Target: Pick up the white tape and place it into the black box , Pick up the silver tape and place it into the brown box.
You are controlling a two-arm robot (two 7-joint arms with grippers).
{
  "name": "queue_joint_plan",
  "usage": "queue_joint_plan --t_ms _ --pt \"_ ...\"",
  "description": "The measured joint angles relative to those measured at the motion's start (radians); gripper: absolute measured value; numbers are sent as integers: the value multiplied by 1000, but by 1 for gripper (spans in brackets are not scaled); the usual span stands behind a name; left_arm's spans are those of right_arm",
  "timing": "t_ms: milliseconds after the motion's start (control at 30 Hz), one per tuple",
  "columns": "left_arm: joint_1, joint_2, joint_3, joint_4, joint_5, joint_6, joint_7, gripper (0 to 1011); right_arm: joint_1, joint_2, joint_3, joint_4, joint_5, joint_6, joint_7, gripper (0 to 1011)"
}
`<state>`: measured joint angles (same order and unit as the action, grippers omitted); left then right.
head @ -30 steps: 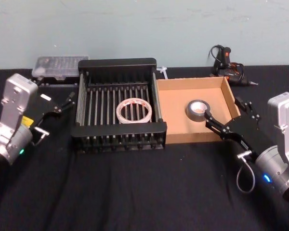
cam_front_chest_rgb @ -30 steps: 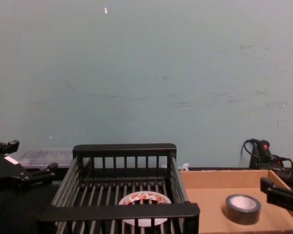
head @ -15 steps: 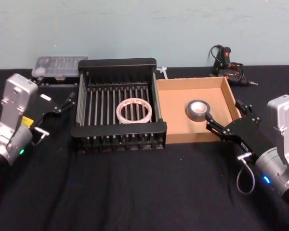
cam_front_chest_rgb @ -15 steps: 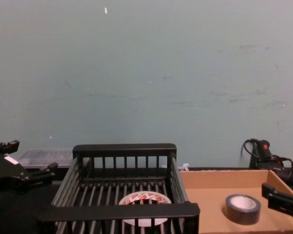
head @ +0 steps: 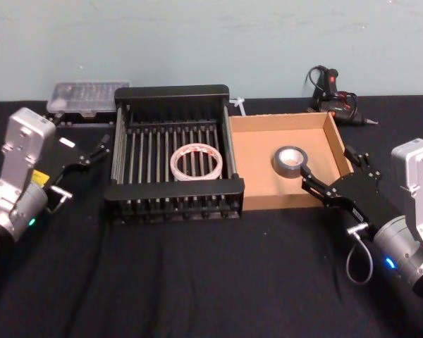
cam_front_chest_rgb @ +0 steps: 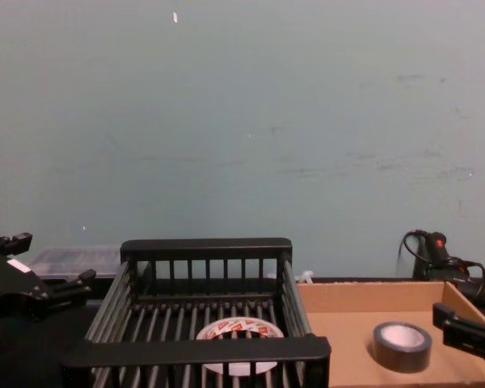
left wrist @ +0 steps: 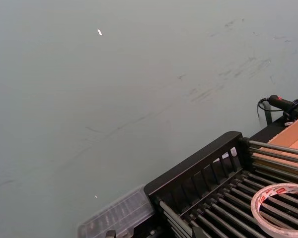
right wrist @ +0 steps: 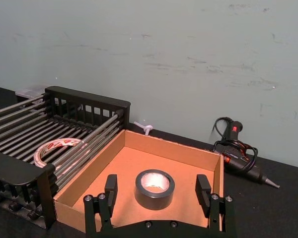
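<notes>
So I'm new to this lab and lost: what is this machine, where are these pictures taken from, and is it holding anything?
It is a two-armed robot at a black table. Cameras sit on its head, its chest and each wrist. The left gripper waits open beside the black box, where the white tape lies. The right gripper is open at the brown box, empty, with the silver tape lying inside just ahead. Behind are a clear case and a glue gun.

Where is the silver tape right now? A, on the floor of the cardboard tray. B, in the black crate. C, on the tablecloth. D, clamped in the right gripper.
A: the silver tape lies flat inside the brown box, ahead of the open right gripper, untouched.
</notes>
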<state>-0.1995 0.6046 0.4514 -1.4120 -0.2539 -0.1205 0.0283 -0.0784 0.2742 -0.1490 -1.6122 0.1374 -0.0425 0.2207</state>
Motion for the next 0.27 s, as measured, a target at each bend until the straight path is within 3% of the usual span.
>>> queue_joint_plan --t_ms 267 --pt "0 0 0 0 0 0 0 1001 0 0 0 -1 0 1 -1 1002"
